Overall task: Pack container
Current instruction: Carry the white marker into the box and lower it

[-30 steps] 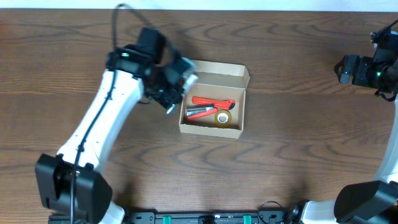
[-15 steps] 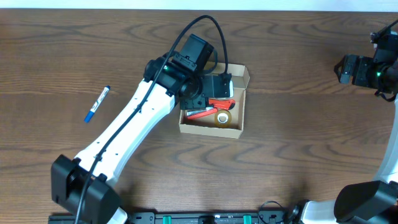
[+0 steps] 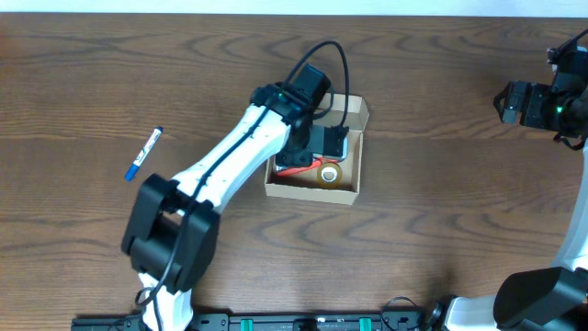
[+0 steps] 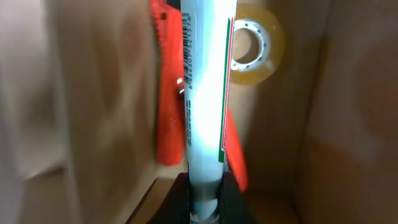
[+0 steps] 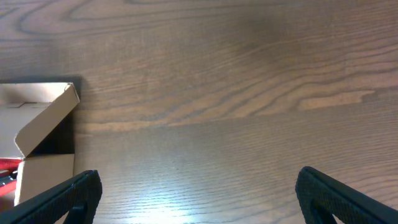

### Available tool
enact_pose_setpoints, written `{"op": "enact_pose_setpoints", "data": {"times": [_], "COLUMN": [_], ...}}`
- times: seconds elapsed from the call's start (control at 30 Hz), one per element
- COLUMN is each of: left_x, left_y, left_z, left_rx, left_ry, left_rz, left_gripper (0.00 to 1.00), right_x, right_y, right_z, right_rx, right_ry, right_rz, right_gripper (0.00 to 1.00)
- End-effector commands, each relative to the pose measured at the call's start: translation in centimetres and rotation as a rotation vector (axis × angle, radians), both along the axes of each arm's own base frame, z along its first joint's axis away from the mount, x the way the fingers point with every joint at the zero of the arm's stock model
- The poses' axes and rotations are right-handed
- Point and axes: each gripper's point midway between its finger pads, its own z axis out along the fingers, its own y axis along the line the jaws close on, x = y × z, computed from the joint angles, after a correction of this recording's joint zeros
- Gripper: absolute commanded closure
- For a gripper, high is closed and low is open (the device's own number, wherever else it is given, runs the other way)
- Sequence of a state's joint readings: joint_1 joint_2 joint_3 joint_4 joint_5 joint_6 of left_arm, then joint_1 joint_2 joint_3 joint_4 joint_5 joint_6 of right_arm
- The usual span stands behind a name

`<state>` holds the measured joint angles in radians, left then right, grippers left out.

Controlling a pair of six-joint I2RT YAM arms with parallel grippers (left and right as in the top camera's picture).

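A: Starting nearest, what lies on the bench (image 3: pixel 441 230)?

B: The first thing in from the near edge is the open box. A blue pen (image 3: pixel 143 153) lies alone on the left, well apart from everything else.

A: And the container?

B: The container (image 3: pixel 312 190) sits about mid-bench, a little toward the far side, with its top open. Inside lie a red tool (image 3: pixel 294 169) and a tape roll (image 3: pixel 328 174), the roll toward the near wall.

A: Where is the left hand?

B: The left hand (image 4: pixel 204 200) hangs over the opening, pinched narrow on the end of a white marker (image 4: pixel 205 93). The marker points down into the box, over the red tool and just beside the roll.

A: How would the box handle?

B: It is probably light and thin-walled. It looks stiff enough to keep its shape, but likely to skid on the wood if the marker or the fingers knock a wall. A hard pinch mid-wall would likely buckle the card, so a top edge close to a corner looks the safest place to take hold. The flap lid (image 3: pixel 354 108) stands open at the far side. It should fold over with a gentle push, best done with the box steadied.

A: And farthest off?

B: The right hand (image 5: pixel 199 194) hovers at the far right with its fingers spread wide. It holds nothing and is well apart from the box.
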<state>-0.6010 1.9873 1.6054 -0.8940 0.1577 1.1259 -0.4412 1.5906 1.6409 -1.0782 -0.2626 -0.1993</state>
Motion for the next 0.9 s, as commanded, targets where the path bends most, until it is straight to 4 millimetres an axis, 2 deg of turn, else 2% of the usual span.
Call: {"op": "enact_pose_setpoints", "data": {"times": [0.0,0.2,0.23,0.27,0.33,0.37,0.4,0.5,0.53,0.6,0.63,0.67,0.77,0.87], "left_x": [-0.3,-0.7,-0.7,-0.7,-0.7,-0.7,-0.7,-0.7,-0.7,-0.7,-0.7,-0.6,-0.3,0.1], "left_y": [-0.6,-0.3,-0.2,-0.2,-0.1,-0.1,-0.1,-0.1,-0.1,-0.1,-0.1,-0.1,-0.3,-0.3], "left_z": [-1.5,-4.0,-4.2,-4.4,-4.7,-4.8,-4.8,-4.8,-4.8,-4.8,-4.6,-4.3,-2.4,1.0], "left_rx": [-0.007,0.029,0.035,0.038,0.046,0.047,0.047,0.046,0.045,0.043,0.04,0.037,0.022,0.001], "left_ry": [0.053,0.112,0.114,0.118,0.124,0.126,0.127,0.129,0.131,0.134,0.135,0.135,0.131,0.117], "left_rz": [0.004,0.034,0.035,0.036,0.041,0.045,0.046,0.058,0.07,0.096,0.117,0.15,0.233,0.301], "left_gripper": [0.94,0.94,0.91,0.84,0.8,0.74,0.63,0.57,0.47,0.38,0.27,0.05,0.05,0.05], "right_x": [0.1,0.1,0.1,0.1,0.1,0.1,0.1,0.1,0.1,0.1,0.1,0.1,0.1,0.1], "right_y": [0.4,0.4,0.4,0.4,0.4,0.4,0.4,0.4,0.4,0.4,0.4,0.4,0.4,0.4], "right_z": [-0.2,-0.2,-0.2,-0.2,-0.2,-0.2,-0.2,-0.2,-0.2,-0.2,-0.2,-0.2,-0.2,-0.1], "right_rx": [0.014,0.014,0.014,0.014,0.014,0.014,0.014,0.014,0.014,0.013,0.01,0.01,0.01,0.009], "right_ry": [-0.001,-0.001,-0.001,-0.001,0.0,-0.001,-0.001,-0.001,-0.001,-0.001,-0.001,-0.001,-0.001,-0.002], "right_rz": [0.011,0.011,0.011,0.011,0.011,0.011,0.011,0.012,0.012,0.013,0.018,0.018,0.018,0.018], "right_gripper": [0.01,0.01,0.01,0.01,0.01,0.01,0.01,0.01,0.01,0.01,0.01,0.01,0.01,0.01]}}
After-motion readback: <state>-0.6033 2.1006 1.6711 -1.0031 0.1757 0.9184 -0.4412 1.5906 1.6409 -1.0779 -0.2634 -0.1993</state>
